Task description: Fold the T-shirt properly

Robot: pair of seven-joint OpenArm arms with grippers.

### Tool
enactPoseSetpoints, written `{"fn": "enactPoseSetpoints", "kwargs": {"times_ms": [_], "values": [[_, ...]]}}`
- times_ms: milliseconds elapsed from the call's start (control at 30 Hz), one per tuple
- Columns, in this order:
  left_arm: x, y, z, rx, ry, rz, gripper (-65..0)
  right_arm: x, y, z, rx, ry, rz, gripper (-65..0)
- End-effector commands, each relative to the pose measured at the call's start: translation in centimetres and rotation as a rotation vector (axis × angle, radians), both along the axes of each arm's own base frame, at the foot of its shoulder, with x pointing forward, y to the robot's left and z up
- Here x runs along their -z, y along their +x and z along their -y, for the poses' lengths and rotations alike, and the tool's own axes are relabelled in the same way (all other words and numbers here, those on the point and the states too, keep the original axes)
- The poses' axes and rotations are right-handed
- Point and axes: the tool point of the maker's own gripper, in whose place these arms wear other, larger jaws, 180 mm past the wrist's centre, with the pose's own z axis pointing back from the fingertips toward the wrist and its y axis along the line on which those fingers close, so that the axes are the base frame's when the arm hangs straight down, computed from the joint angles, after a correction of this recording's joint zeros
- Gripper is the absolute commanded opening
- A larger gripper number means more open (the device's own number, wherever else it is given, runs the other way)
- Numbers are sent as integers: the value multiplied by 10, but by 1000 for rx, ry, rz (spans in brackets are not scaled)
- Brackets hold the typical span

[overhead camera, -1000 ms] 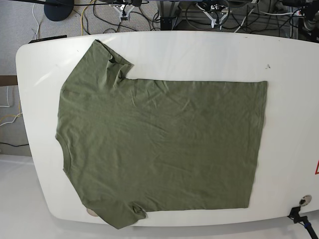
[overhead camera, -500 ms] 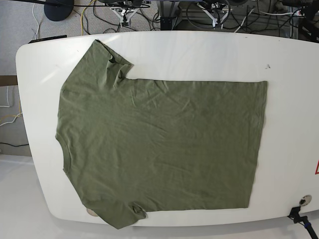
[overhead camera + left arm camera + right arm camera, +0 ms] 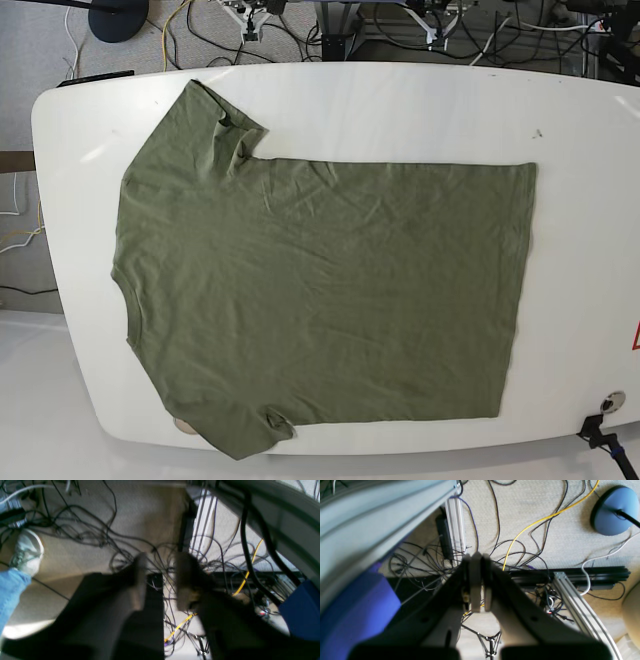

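My left pincer (image 3: pixel 158 582) stands parted, its blurred grey pads holding nothing over tangled black cables (image 3: pixel 105 537) and beige carpet (image 3: pixel 140 507). My right pincer (image 3: pixel 478 582) is clenched, pads pressed flat together, empty as far as I can judge. Well away from both, the wrinkled olive-green cotton T-shirt (image 3: pixel 320 300) lies flat on the smooth white rounded table (image 3: pixel 400 100).

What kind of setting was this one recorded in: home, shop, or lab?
Most likely a robotics lab or test bench. A bare white table holds only the T-shirt. The carpet behind it is covered in loose cables, with aluminium framing rails standing among them.
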Motion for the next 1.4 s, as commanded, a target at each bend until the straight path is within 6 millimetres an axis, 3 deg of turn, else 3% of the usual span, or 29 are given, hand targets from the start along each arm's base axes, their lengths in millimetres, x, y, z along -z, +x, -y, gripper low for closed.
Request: {"fn": "enactPoseSetpoints", "kwargs": {"times_ms": [0, 133, 233, 433, 567, 833, 1100, 1367], "values": [[-1, -6, -2, 4, 2, 4, -382, -2, 10, 3, 5, -7, 43, -602], [-5, -11, -3, 8, 4, 29, -339, -8, 5, 3, 6, -4, 80, -422], [-7, -15, -3, 10, 5, 38, -337, -15, 0, 3, 6, -2, 108, -344], [-14, -35, -4, 18, 8, 40, -333, -32, -11, 4, 7, -7, 158, -338], [-23, -46, -5, 23, 9, 63, -288, -49, -10, 4, 4, -7, 214, -338], [-54, -71, -4, 37, 11, 123, -284, -85, -24, 3, 3, -2, 277, -341], [-99, -62, -3, 52, 12, 245, -284, -134, -26, 12, -8, -15, 362, -341], [-159, -39, -10, 98, 24, 389, -281, -190, -7, 18, -32, -20, 479, -338]]}}
